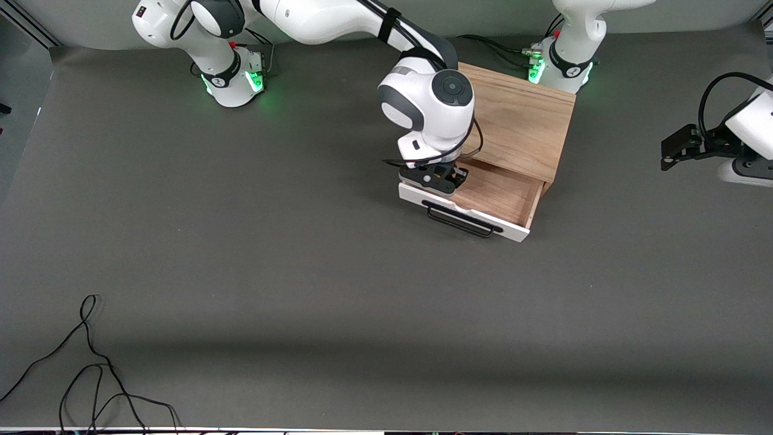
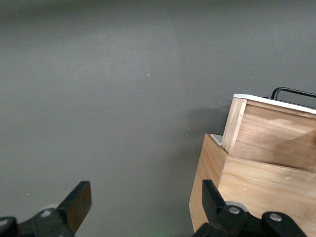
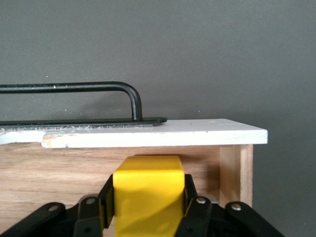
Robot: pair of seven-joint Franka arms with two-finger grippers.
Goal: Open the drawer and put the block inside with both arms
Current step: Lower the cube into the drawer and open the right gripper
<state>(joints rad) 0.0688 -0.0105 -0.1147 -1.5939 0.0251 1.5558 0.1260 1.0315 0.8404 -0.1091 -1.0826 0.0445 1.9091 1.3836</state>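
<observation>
On the grey table (image 1: 241,241), in the front view, the oak cabinet (image 1: 519,121) stands near the left arm's base (image 1: 564,69), with its drawer (image 1: 495,196) pulled out toward the camera. The drawer's white front (image 1: 416,196) carries a black bar handle (image 1: 462,220), and the top edge of that front looks chipped. The right arm (image 1: 338,21) reaches from its base (image 1: 232,75) across to the drawer, and the right gripper (image 1: 436,176) hangs down into the drawer at the corner toward the right arm's end, just inside the front panel. The block is hidden from this camera by the wrist. The left arm (image 1: 749,121) waits off toward its own end of the table, its gripper (image 1: 673,151) over bare table, well apart from the cabinet. A loose black cable (image 1: 90,368) lies near the camera at the right arm's end.

In the left wrist view, the left gripper (image 2: 145,202) has its fingers (image 2: 79,202) spread wide with nothing between them. The cabinet (image 2: 217,197) and the open drawer (image 2: 271,138) show beside it.

In the right wrist view, the right gripper (image 3: 148,197) has the yellow block (image 3: 148,195) between its fingers (image 3: 106,197), which are opening to let it go. The block sits inside the drawer (image 3: 59,173), against the wooden inner face of the front (image 3: 197,133), below the handle (image 3: 98,94).
</observation>
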